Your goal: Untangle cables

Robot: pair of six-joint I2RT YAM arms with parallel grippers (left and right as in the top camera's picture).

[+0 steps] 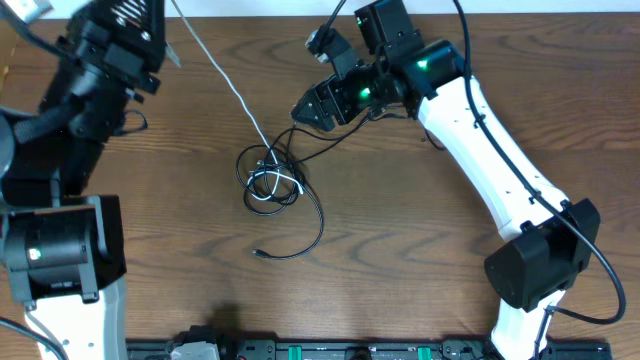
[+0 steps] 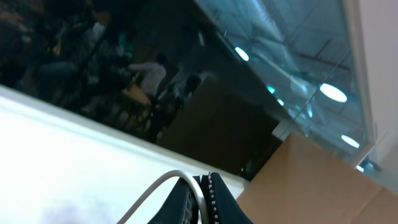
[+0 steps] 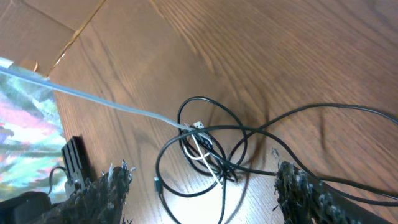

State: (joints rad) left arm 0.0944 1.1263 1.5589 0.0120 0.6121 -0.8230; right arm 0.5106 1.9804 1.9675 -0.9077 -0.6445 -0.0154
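Observation:
A white cable (image 1: 228, 82) runs taut from my left gripper (image 1: 165, 10) at the top left down to a knot of black cables (image 1: 272, 182) in the middle of the table. My left gripper (image 2: 204, 199) is shut on the white cable (image 2: 158, 186) and holds it up. My right gripper (image 1: 303, 108) is open, just above and right of the knot. In the right wrist view its fingers (image 3: 199, 186) straddle the knot (image 3: 208, 152), the white cable (image 3: 112, 104) entering from the left. One black cable trails to a plug (image 1: 259, 254).
The wooden table (image 1: 400, 250) carries both arm bases, at the lower left (image 1: 60, 260) and lower right (image 1: 540, 260). A black rail (image 1: 330, 350) runs along the front edge. Cardboard (image 3: 43, 25) lies beyond the table's far edge.

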